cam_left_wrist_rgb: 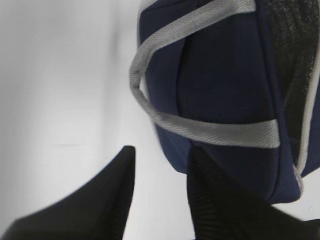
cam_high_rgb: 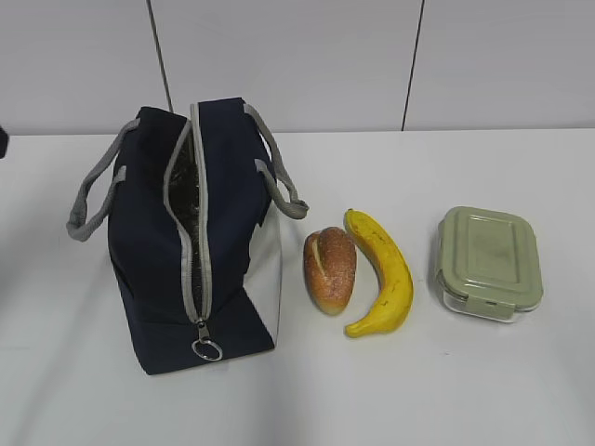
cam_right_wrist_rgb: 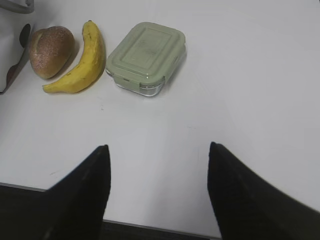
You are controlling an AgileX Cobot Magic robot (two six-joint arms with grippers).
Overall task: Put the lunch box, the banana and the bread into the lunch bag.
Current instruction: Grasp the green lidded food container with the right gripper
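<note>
The navy lunch bag (cam_high_rgb: 149,269) stands on the white table at the left, its grey zipper open and the silvery lining showing. To its right lie the bread (cam_high_rgb: 329,269), the banana (cam_high_rgb: 383,272) and the lunch box (cam_high_rgb: 489,261) with its sage-green lid. Only a sliver of my left gripper shows in the exterior view. My left gripper (cam_left_wrist_rgb: 161,152) is open and empty, close beside the bag (cam_left_wrist_rgb: 225,90) and its grey handle (cam_left_wrist_rgb: 145,95). My right gripper (cam_right_wrist_rgb: 157,148) is open and empty over the table's near edge, well short of the lunch box (cam_right_wrist_rgb: 146,56), banana (cam_right_wrist_rgb: 82,62) and bread (cam_right_wrist_rgb: 50,50).
The table's front edge (cam_right_wrist_rgb: 150,226) runs just under my right gripper. A grey panelled wall (cam_high_rgb: 372,56) stands behind the table. The bag's ring pull (cam_high_rgb: 206,348) lies at its near end.
</note>
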